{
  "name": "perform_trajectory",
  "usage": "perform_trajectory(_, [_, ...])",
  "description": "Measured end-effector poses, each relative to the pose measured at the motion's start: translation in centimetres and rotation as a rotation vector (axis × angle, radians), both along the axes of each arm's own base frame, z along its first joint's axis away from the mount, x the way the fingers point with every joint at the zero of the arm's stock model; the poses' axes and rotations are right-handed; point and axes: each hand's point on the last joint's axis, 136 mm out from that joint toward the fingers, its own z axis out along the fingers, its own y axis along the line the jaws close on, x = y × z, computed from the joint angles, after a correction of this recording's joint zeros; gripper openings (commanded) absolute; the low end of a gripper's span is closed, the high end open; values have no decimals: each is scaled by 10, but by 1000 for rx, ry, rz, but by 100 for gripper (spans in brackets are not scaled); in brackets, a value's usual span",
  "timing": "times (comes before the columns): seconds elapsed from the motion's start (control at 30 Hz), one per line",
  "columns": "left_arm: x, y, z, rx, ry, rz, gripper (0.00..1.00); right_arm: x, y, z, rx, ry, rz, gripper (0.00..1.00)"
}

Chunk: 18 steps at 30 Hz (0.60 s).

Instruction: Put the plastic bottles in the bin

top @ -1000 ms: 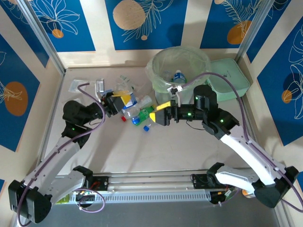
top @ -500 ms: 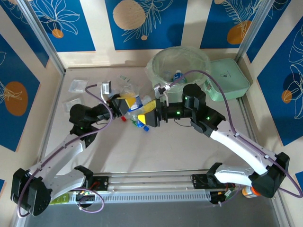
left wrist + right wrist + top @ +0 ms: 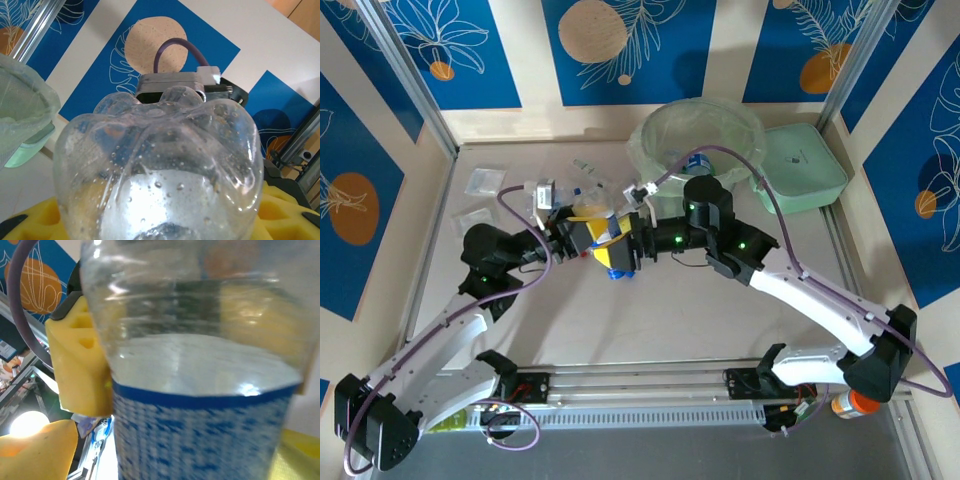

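The two arms meet over the middle of the worktop [image 3: 650, 310], both hands at one clear bottle [image 3: 604, 231] with a blue label. From above, the left hand [image 3: 578, 232] comes in from the left and the right hand [image 3: 620, 247] from the right, their yellow fingers crowded around the bottle. In the left wrist view the bottle's dimpled base [image 3: 160, 165] sits right in front of the lens between the yellow pads [image 3: 285, 215], so the left hand appears closed on it. In the right wrist view the blue-labelled wall of the bottle [image 3: 200, 365] stands between that hand's own yellow fingers [image 3: 35, 450] – whether they press on it or merely flank it, I cannot tell. The bin [image 3: 645, 150] stands at the far side of the worktop, beyond the right arm and apart from the held bottle, with a flat pale-green lid [image 3: 805, 170] just to its right. A few more clear bottles [image 3: 588, 188] lie behind the hands, and clear packets [image 3: 485, 181] lie further left.
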Motion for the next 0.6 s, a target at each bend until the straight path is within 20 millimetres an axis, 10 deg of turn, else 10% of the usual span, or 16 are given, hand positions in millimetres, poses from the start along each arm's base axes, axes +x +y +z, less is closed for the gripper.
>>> perform_trajectory(0.3, [-2, 0, -1, 8, -5, 3, 51, 3, 2, -5, -11, 7, -5, 52])
perform_trajectory(0.6, [5, 5, -6, 68, -10, 96, 99, 6, -6, -3, -16, 10, -27, 52])
